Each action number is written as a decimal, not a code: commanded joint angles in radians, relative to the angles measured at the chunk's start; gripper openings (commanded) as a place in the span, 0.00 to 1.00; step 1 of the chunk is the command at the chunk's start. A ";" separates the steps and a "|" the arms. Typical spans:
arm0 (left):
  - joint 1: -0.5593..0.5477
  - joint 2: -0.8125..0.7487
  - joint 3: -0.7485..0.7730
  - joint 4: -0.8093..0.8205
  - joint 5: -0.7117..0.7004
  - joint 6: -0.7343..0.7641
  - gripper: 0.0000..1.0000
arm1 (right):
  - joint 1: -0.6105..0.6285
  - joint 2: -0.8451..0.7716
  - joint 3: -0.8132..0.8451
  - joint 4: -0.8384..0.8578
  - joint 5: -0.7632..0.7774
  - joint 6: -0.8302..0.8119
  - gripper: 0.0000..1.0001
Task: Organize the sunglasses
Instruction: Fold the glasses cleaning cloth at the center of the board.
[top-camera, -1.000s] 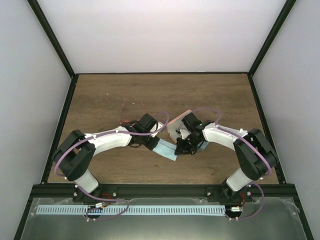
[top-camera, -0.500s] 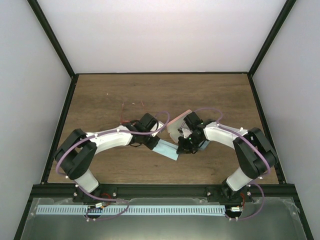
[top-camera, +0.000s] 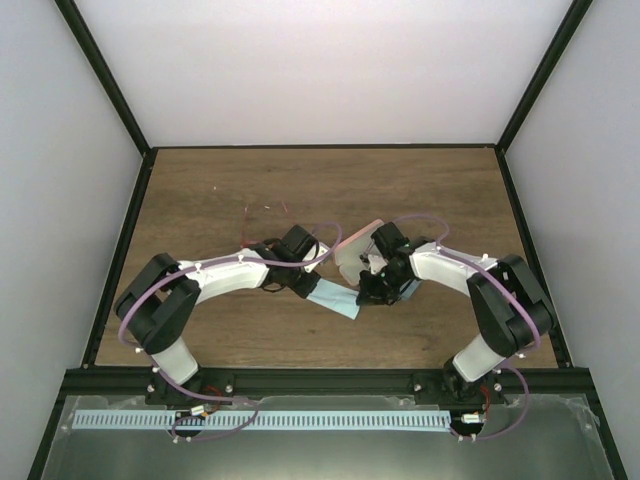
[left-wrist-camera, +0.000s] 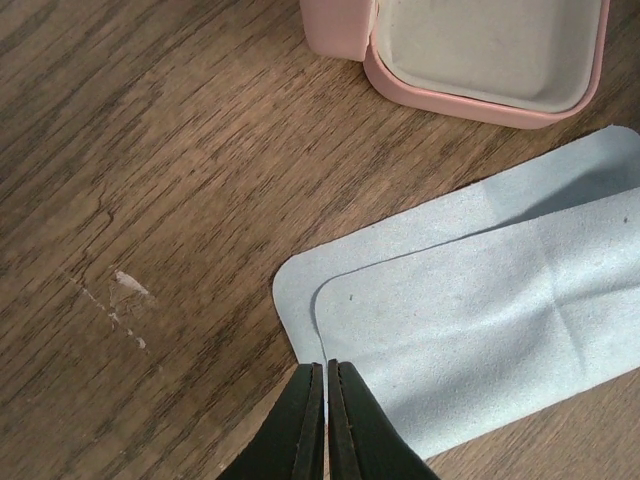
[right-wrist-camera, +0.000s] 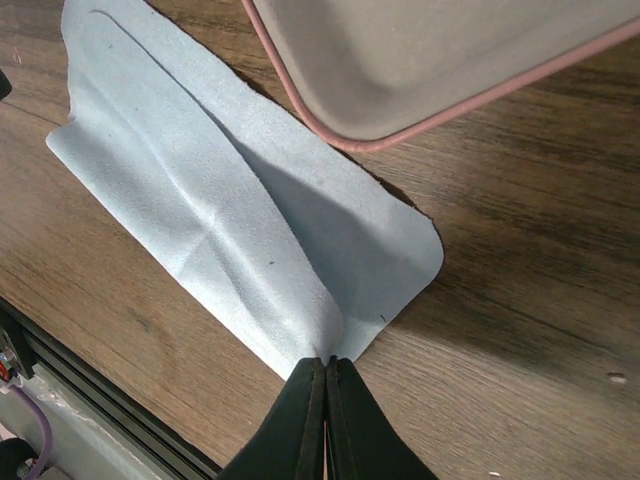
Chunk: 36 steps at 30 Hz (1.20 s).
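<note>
Although the task concerned eyewear, the brown wood-grain table (top-camera: 420, 190) was seen to be taken up mainly by the two white jointed arms. The left arm (top-camera: 225, 278) and the right arm (top-camera: 445, 268) were bent inward so that their wrists nearly met at the middle, apparently so that the cloth could be worked from both ends. Between them the pink oblong hard-shell case (left-wrist-camera: 470, 103) was laid open with its pale lined tray bare, which was judged to leave it ready to receive a pair. Just beside it the light blue microfibre cloth (right-wrist-camera: 200, 200) was spread on the wood, either doubled over or laid as two sheets; which could not be told. One corner was pinched and drawn up into a crease by the right gripper (right-wrist-camera: 326, 365), whose jaws were closed on it, presumably for folding or shifting. The left gripper (left-wrist-camera: 326, 372) was held with its jaws pressed together over the cloth's opposite edge; whether fabric was caught there could not be determined. The thin wire-framed reddish sunglasses (top-camera: 266, 211) were seen lying on the table beyond the left wrist, apart from the case, so no pair was judged stowed yet.
</note>
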 joint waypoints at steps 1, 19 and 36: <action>0.003 0.011 0.022 0.001 0.001 0.014 0.04 | -0.011 0.017 0.032 0.007 0.008 -0.011 0.01; 0.003 -0.009 -0.009 -0.003 0.037 0.013 0.04 | -0.012 0.039 0.062 0.023 0.024 0.003 0.03; 0.003 -0.013 -0.017 0.022 0.026 -0.015 0.04 | -0.012 -0.036 0.069 -0.060 0.099 0.025 0.35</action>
